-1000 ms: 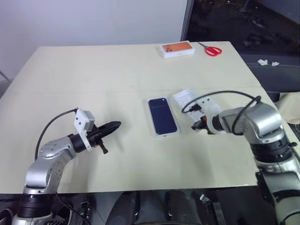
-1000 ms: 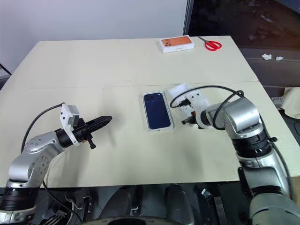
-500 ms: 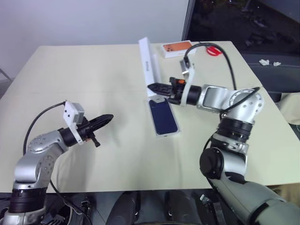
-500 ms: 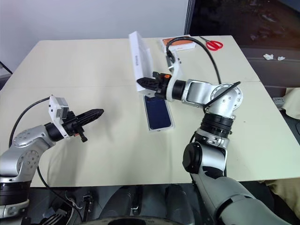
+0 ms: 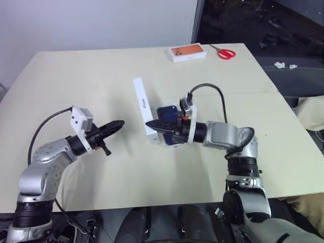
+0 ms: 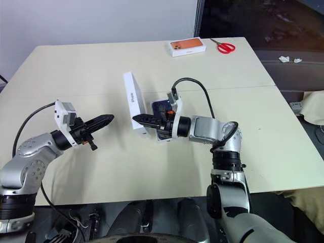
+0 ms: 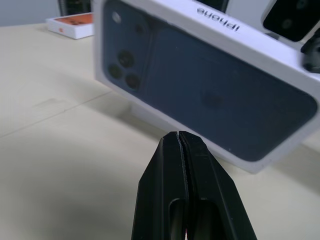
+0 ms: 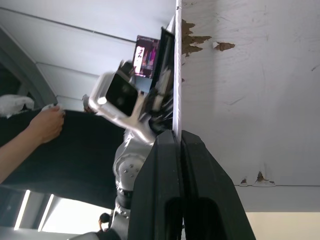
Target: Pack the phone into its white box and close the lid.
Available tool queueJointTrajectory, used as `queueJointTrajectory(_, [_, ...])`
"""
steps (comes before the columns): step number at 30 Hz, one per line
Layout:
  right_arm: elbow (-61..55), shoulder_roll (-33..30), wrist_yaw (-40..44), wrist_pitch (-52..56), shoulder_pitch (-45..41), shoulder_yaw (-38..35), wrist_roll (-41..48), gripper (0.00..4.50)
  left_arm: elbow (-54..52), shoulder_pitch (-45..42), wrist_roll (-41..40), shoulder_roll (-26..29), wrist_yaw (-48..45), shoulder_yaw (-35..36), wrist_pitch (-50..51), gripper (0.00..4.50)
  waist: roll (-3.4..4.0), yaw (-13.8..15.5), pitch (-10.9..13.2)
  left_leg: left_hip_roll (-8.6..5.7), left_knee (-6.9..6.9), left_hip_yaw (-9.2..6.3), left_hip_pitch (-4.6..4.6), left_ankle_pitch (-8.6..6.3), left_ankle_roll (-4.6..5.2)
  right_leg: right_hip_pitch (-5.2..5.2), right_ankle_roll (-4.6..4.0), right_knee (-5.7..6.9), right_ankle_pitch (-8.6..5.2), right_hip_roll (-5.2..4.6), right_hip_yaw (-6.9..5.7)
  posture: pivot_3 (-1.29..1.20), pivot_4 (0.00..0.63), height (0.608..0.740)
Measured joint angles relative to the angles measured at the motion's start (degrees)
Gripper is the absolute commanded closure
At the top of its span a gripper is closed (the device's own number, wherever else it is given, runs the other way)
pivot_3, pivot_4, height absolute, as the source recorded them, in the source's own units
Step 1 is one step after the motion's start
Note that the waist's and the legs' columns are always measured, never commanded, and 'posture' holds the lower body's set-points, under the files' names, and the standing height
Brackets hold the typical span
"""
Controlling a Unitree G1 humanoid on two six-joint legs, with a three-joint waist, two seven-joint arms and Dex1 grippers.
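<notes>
The lid (image 5: 143, 106) is held up on its long edge near the table's middle, with my right gripper (image 5: 152, 124) shut on its wall. In the right wrist view the fingers (image 8: 165, 165) clamp that thin wall, and the lid's plain white inside (image 8: 250, 90) faces the camera. Its printed dark blue top (image 7: 200, 85) faces my left gripper (image 5: 117, 125), which hovers shut and empty to the lid's left. The dark blue phone (image 5: 168, 112) lies in the white box (image 5: 173, 145) just right of the lid, partly hidden behind my right gripper.
A white box with an orange phone picture (image 5: 186, 52) and red scissors (image 5: 223, 52) lie at the table's far edge. A person's hand (image 8: 45, 122) shows in the right wrist view, beyond my left arm.
My right gripper picked the lid up from beside the phone, raised it, then brought it down and leftward, now held on edge left of the phone. The left gripper moved a little.
</notes>
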Motion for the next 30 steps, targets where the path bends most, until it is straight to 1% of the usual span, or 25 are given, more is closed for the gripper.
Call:
queueJointTrajectory(6, [-0.48,-4.17,1.33,-2.53,3.15,3.93,0.39,4.48,-0.65,0.29,0.9,-1.43,0.77,-1.67,-0.09,4.44,0.0,0.12,0.0,0.0,0.03,0.0,0.0,0.0,0.0,0.03,0.0,-0.01,0.0,0.0,-0.01,0.0,0.15,0.74])
queueJointTrajectory(11, [-0.29,-6.76,1.32,-4.31,3.37,6.98,0.4,4.48,-0.03,-0.07,2.02,-3.2,1.25,-3.62,-0.43,4.44,0.0,0.13,0.0,0.0,0.03,0.0,0.0,0.0,0.0,0.03,0.0,-0.01,0.0,0.0,-0.01,0.0,0.15,0.74])
queueJointTrajectory(15, [-0.18,-7.5,1.83,-4.6,3.4,8.29,0.43,4.5,3.76,-1.08,4.14,-6.24,1.8,-6.28,-1.94,4.47,0.0,0.18,0.0,0.0,0.03,0.0,0.01,0.0,0.01,0.04,0.0,-0.02,0.0,0.0,-0.01,0.0,0.15,0.74])
queueJointTrajectory(18, [0.32,-7.97,2.41,-5.19,3.34,8.71,0.55,4.5,9.39,-2.25,6.82,-10.67,2.94,-8.53,-4.54,4.47,-0.03,0.31,-0.01,-0.01,0.07,0.01,0.01,-0.01,0.02,0.06,0.01,-0.02,0.0,-0.01,-0.02,0.0,0.15,0.74])
queueJointTrajectory(24, [0.79,-8.55,2.8,-5.96,3.19,9.1,0.89,4.5,10.71,-3.61,8.17,-13.55,2.99,-10.22,-6.25,4.47,-0.04,0.32,-0.02,0.0,0.08,0.0,0.0,-0.01,0.03,0.06,0.01,-0.02,0.0,-0.01,-0.02,0.0,0.15,0.74])
queueJointTrajectory(30, [0.99,-9.1,3.41,-6.7,3.14,9.4,0.96,4.5,10.48,-3.74,8.19,-14.14,2.92,-10.23,-6.28,4.47,-0.04,0.32,-0.02,0.0,0.07,0.0,0.0,-0.01,0.03,0.06,0.01,-0.02,0.0,-0.01,-0.02,0.0,0.15,0.74])
